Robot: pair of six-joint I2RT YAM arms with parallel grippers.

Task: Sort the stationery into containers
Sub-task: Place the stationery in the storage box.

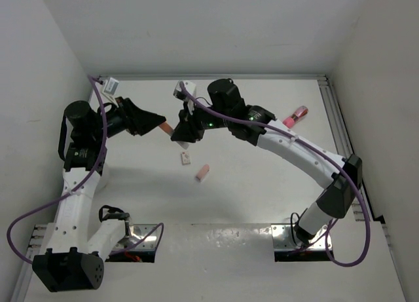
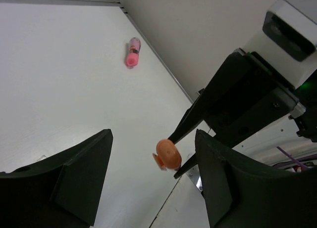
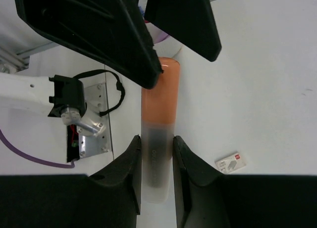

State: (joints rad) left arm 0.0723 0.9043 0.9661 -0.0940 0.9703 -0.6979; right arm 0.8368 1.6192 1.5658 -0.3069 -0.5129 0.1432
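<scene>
My right gripper (image 1: 179,132) is shut on the white body of the orange-capped marker (image 1: 168,127) and holds it in the air above the table's far middle. In the right wrist view the marker (image 3: 157,114) sits between my two fingers (image 3: 132,161), orange cap pointing away. My left gripper (image 1: 159,122) is open, its jaws on either side of the orange cap (image 2: 168,155) without touching it, the cap nearer the right finger (image 2: 233,183). A clear container is partly in view behind my left gripper.
A pink-capped highlighter (image 1: 296,116) lies at the far right near the rail, also in the left wrist view (image 2: 132,53). A whitish eraser (image 1: 186,158) and a pink eraser (image 1: 202,173) lie below the grippers. The whitish eraser shows in the right wrist view (image 3: 231,162).
</scene>
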